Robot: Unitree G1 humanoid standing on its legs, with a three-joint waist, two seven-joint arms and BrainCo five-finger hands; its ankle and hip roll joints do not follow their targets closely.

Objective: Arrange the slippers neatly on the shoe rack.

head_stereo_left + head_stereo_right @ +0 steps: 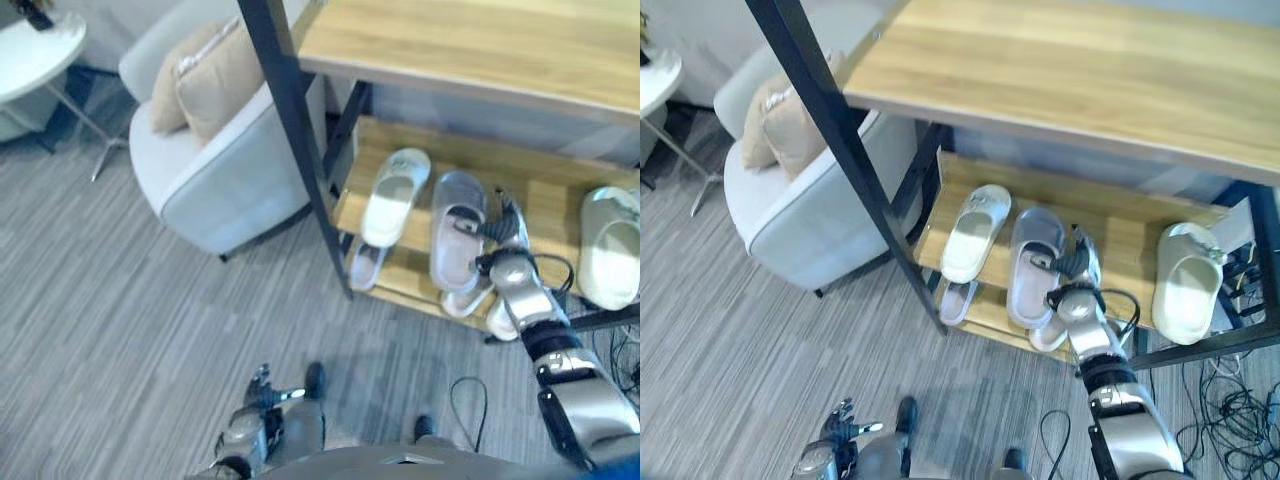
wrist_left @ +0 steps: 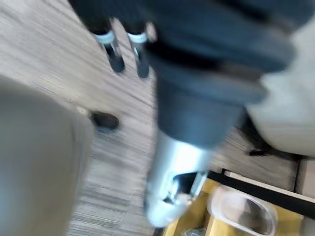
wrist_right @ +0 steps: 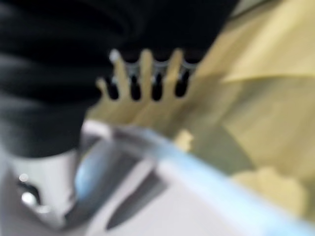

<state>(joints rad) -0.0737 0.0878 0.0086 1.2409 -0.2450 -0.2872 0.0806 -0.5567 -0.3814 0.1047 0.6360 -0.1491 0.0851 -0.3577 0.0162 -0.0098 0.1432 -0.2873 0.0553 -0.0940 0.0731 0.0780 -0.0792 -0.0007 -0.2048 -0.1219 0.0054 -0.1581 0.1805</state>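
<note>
pale wood and black metal make up the shoe rack [image 1: 1110,235], the landmark here. on its lower wooden shelf, toward the black front post, lies a white slipper [image 1: 975,232], toe pointing to the back of the rack. just beside it, further from the post, lies a lilac-grey slipper [image 1: 1036,265], also pointing to the back. at the far end of that shelf from the post sits a pale green slipper [image 1: 1188,283], well apart from the other two. on the lowest shelf, below the white one, the end of a pale slipper [image 1: 957,301] sticks out, and another pale slipper end [image 1: 1049,337] shows below the lilac-grey one.

the right hand [image 1: 1077,262] reaches into the rack over the lower shelf, at the side of the lilac-grey slipper away from the post. in the right wrist view the fingers [image 3: 145,73] stretch out straight in a row above the wood, not curled round anything, with the slipper's rim [image 3: 162,157] close under the wrist; i cannot tell whether the thumb touches it.

the left hand [image 1: 258,388] hangs low over the grey striped floor [image 1: 120,330], well out in front of the rack, with its fingers loose and nothing in them.

beyond the post from the slippers stands a pale blue armchair [image 1: 215,170] with a beige cushion [image 1: 205,75], and past that a white round table [image 1: 35,50].
</note>
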